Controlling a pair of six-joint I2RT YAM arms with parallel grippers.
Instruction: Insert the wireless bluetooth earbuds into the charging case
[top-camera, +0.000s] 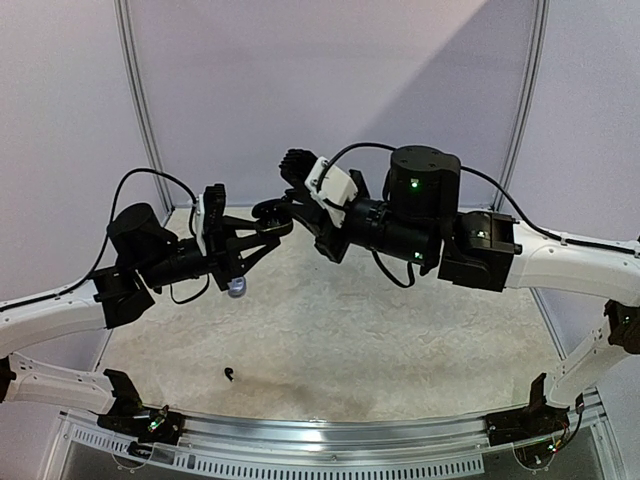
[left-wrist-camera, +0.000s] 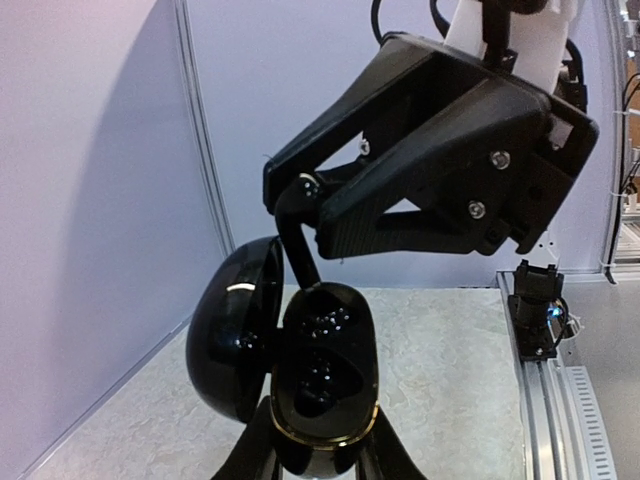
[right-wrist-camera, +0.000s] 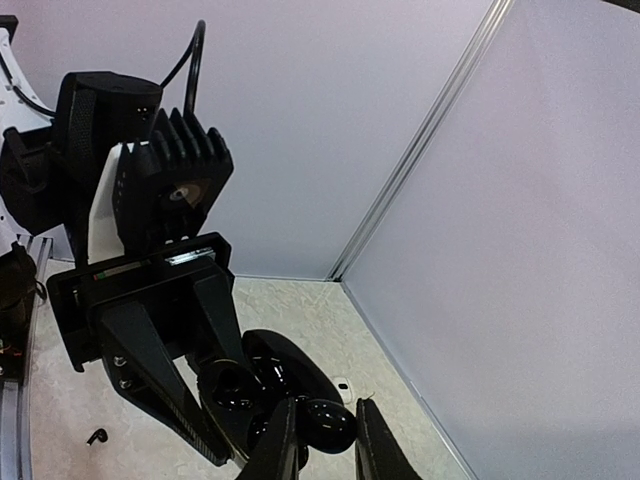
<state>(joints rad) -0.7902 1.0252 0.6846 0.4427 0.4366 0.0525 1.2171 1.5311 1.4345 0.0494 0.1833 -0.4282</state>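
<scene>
Well above the pale speckled tabletop (top-camera: 400, 340), the 2 claws meet in the air. The left claw (left-wrist-camera: 320, 445) is clamped narrow on the base of a glossy black oval charging case (left-wrist-camera: 325, 390), its lid hinged open. The right claw (right-wrist-camera: 326, 420) pinches a black stemmed earbud (left-wrist-camera: 296, 235) right at the rim of the case's open face. 1 more small black earbud (top-camera: 231, 374) lies loose on the tabletop, near the front edge, left of centre.

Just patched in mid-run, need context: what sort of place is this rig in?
Probably a lab test booth: plain partition walls on metal posts, a stone-patterned table, aluminium mounting rail.
</scene>
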